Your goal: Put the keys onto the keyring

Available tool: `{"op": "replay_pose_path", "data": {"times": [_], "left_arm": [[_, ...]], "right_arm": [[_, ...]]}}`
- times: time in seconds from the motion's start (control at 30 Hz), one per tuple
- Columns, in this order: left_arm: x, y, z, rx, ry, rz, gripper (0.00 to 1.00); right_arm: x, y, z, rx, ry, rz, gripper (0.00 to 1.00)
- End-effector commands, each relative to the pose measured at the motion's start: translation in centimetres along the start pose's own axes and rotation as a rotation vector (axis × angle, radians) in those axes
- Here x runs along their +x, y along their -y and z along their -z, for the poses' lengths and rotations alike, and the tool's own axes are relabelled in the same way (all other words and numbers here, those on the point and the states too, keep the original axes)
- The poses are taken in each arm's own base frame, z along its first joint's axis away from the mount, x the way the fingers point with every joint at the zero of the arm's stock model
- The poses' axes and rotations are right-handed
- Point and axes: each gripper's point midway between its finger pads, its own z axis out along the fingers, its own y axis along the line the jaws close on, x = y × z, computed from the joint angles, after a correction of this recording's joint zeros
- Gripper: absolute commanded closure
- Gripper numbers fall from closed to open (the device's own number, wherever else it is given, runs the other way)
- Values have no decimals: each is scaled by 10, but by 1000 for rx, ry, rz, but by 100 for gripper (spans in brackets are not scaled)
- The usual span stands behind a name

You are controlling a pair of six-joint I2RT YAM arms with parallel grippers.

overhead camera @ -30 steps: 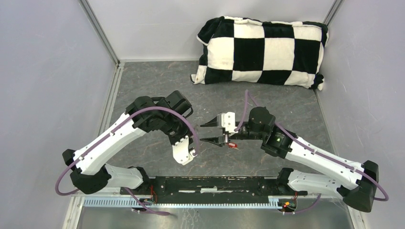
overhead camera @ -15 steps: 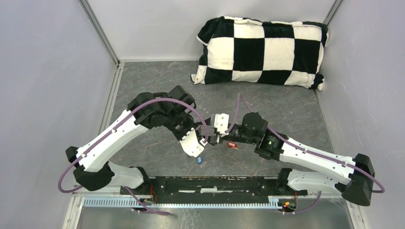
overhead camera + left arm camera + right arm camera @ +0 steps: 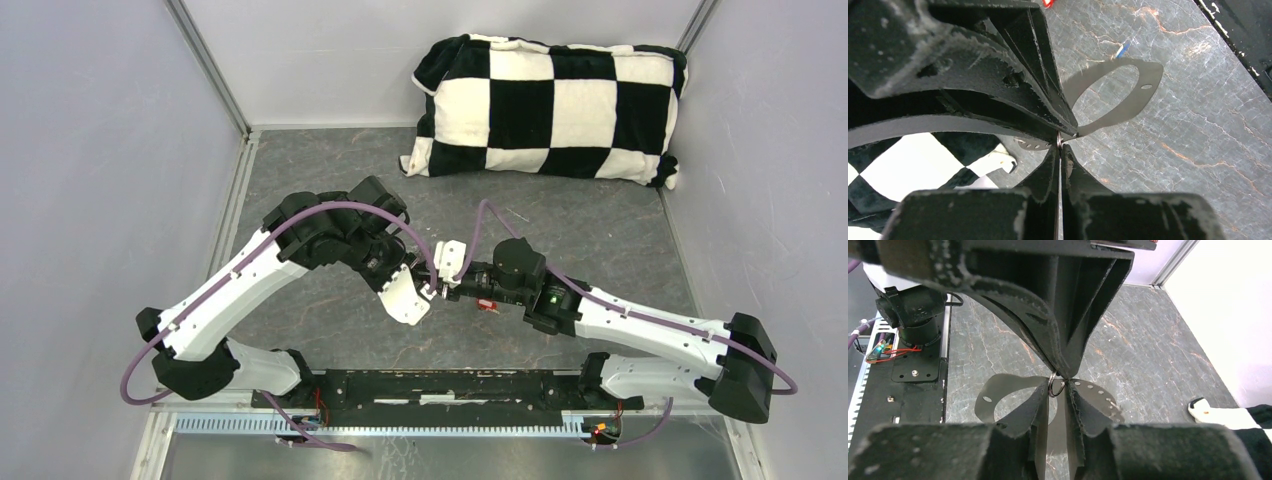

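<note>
The keyring is a small silvery metal ring, held in the air between both grippers; it also shows edge-on in the left wrist view. My left gripper is shut on it. My right gripper meets it tip to tip, its fingers narrowly apart and closed round the ring. In the top view the two grippers touch at mid-table. The red key lies on the table under the right wrist. The blue key lies on the table below the left gripper, with the red key beyond it.
A black-and-white checkered pillow lies at the back right. Grey walls close in the left, back and right sides. The arms' black base rail runs along the near edge. A flat grey metal piece with holes hangs at the grippers, above the marbled tabletop.
My right gripper has moved left and closed from half open onto the ring. My left gripper has turned a little, staying almost in place.
</note>
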Motion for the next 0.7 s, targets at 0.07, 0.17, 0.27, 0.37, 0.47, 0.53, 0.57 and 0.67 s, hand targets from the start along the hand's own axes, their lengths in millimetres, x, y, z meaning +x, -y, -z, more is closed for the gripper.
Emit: {"op": "replay_pose_path", "data": {"times": [0.07, 0.17, 0.27, 0.37, 0.47, 0.53, 0.57, 0.67], "left_arm": [[-14, -11, 8, -58, 56, 35, 98], [-13, -10, 7, -55, 57, 39, 98], [-19, -12, 7, -70, 86, 54, 98], [-29, -22, 12, -130, 140, 100, 85], [-40, -29, 20, -184, 194, 140, 58], [-44, -28, 25, -201, 219, 150, 46], [-46, -27, 28, -210, 228, 153, 44], [-47, -25, 32, -239, 239, 189, 42]], "right_arm": [[-31, 16, 1, 69, 87, 15, 85], [-33, 15, 2, 68, 95, 9, 85], [-35, 19, 6, 101, 115, 1, 99], [-34, 23, 12, 144, 149, -18, 99], [-37, 22, 21, 165, 207, -42, 99], [-43, 19, 29, 169, 265, -50, 99], [-47, 19, 34, 174, 299, -57, 99], [-55, 16, 46, 178, 369, -75, 99]]}}
